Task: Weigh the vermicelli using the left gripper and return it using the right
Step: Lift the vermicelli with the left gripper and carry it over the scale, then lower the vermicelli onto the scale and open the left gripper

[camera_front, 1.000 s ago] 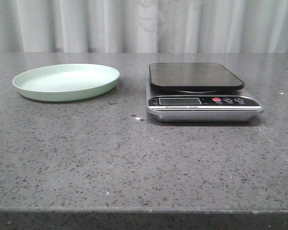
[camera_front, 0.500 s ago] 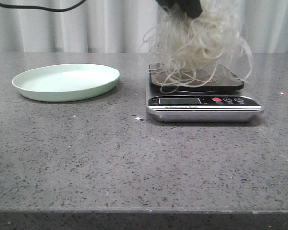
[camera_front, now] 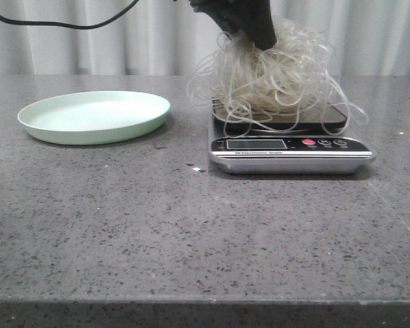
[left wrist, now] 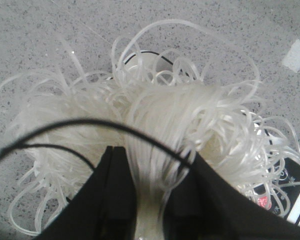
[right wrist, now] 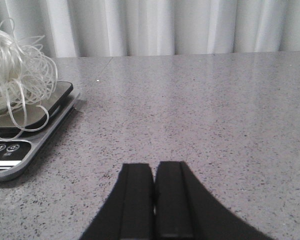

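Note:
The vermicelli [camera_front: 277, 78] is a fluffy white tangle of glassy strands resting on the black platform of the scale [camera_front: 290, 147]. My left gripper [camera_front: 249, 31] comes down from above into the top of the mass and is shut on a bundle of vermicelli [left wrist: 155, 150] strands. In the left wrist view its black fingers [left wrist: 115, 190] pinch that bundle between them. The right gripper [right wrist: 154, 172] is shut and holds nothing, low over the table to the right of the scale [right wrist: 20, 145]. The vermicelli [right wrist: 12, 65] shows at the edge of the right wrist view.
A pale green plate [camera_front: 94, 116] stands to the left of the scale, with nothing on it. A black cable [camera_front: 61, 24] hangs across the upper left. White curtains [camera_front: 123, 34] close off the back. The table's front edge [camera_front: 205, 301] runs near the bottom.
The left gripper has come down with the vermicelli from above the scale. The mass now sits on the platform and has spread wider.

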`<action>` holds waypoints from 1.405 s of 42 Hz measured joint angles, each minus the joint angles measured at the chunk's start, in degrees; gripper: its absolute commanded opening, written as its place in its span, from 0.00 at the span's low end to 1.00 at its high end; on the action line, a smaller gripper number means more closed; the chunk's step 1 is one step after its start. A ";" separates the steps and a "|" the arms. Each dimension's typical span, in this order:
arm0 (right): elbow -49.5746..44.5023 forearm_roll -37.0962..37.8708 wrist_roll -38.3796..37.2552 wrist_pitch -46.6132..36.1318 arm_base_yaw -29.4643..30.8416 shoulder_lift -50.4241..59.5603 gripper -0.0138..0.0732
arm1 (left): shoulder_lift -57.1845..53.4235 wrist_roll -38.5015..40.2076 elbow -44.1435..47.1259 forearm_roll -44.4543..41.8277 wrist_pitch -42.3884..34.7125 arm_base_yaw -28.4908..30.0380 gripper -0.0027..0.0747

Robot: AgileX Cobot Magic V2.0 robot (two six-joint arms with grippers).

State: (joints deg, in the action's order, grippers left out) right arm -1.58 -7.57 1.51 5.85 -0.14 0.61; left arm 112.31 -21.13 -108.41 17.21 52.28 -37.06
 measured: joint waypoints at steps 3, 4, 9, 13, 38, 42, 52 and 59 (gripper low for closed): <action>0.00 0.00 0.00 0.00 0.00 0.00 0.33 | 0.11 0.00 -0.08 0.00 0.20 0.00 0.27; 0.00 0.00 0.00 0.00 0.00 0.00 0.33 | 0.11 0.00 -0.08 0.00 0.32 0.00 0.28; 0.00 0.00 0.00 0.00 0.00 0.00 0.33 | 0.11 0.00 -0.08 0.00 0.93 0.00 0.40; 0.00 0.00 0.00 0.00 0.00 0.00 0.33 | 0.11 0.00 -0.35 0.00 1.77 0.00 0.49; 0.00 0.00 0.00 0.00 0.00 0.00 0.33 | 0.11 2.46 -9.34 0.00 12.78 0.00 0.77; 0.00 0.00 0.00 0.00 0.00 0.00 0.33 | 0.11 2.56 -11.87 -0.41 16.69 0.00 0.76; 0.00 0.00 0.00 0.00 0.00 0.00 0.33 | -1.44 5.70 -14.11 -6.01 19.66 0.00 0.62; 0.00 0.00 0.00 0.00 0.00 0.00 0.33 | -5.89 9.19 -13.98 -12.15 19.74 0.00 0.51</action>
State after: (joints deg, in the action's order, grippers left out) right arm -1.58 -7.57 1.51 5.85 -0.14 0.61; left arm 106.42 -11.95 -122.38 5.06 72.02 -37.06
